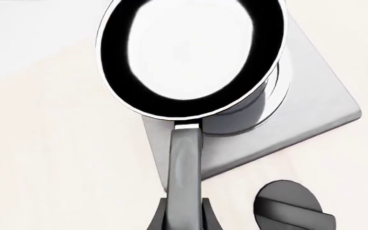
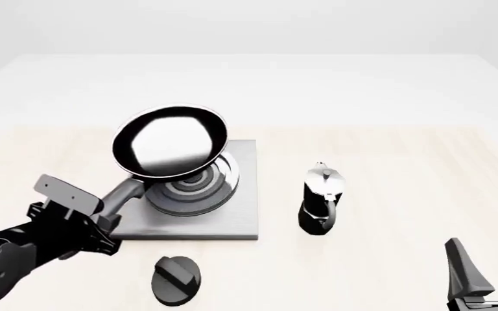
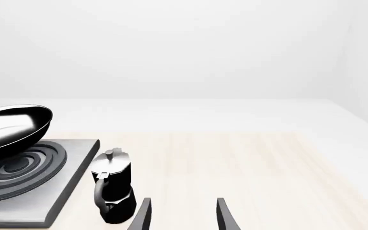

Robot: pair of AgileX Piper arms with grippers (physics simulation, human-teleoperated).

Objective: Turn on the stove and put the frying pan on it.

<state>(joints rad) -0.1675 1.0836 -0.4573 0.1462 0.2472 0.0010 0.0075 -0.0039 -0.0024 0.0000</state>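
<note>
One knob, right fingers spread, left fingers pinching one frying pan above one stove, one moka pot

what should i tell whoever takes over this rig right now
Left gripper: shut on the frying pan handle, holding the pan tilted in the air above the stove burner rings.
Right gripper: open, holding nothing, at the near right, apart from the moka pot.
Knob lies in front of the stove; the pictures do not show whether it has been turned.
Done: pan lifted over the burner.
Left: lower the pan, release it, check the knob.
</note>
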